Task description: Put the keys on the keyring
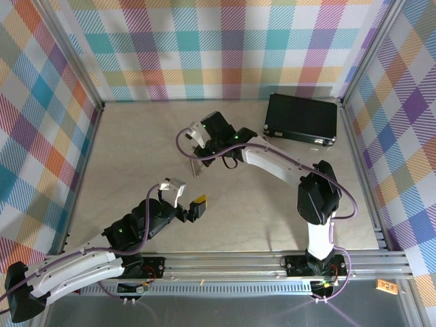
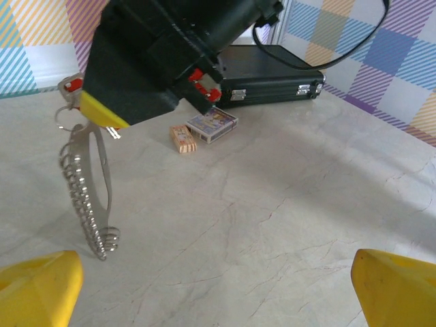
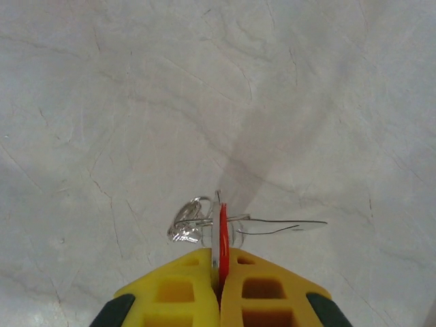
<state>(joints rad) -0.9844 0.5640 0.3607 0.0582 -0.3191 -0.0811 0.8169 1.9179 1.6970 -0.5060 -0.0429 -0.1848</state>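
Right wrist shows the right claw (image 3: 219, 257) clamped on the red tag of the key (image 3: 222, 230), keyring (image 2: 105, 184) dangling off it, so looks threaded. Left claw (image 2: 218, 289) gaping wide. Only set-down left, I reckon.

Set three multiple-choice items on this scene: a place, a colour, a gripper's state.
1. The keyring hangs: A from the right gripper; B on the black case; C flat on the table.
2. The key's tag is: A blue; B red; C green.
3. The left gripper is: A open; B shut on the key; C shut on a box.
Answers: 1 A, it dangles beneath that gripper; 2 B, red shows in the right wrist view; 3 A, there is a wide gap with nothing in it.
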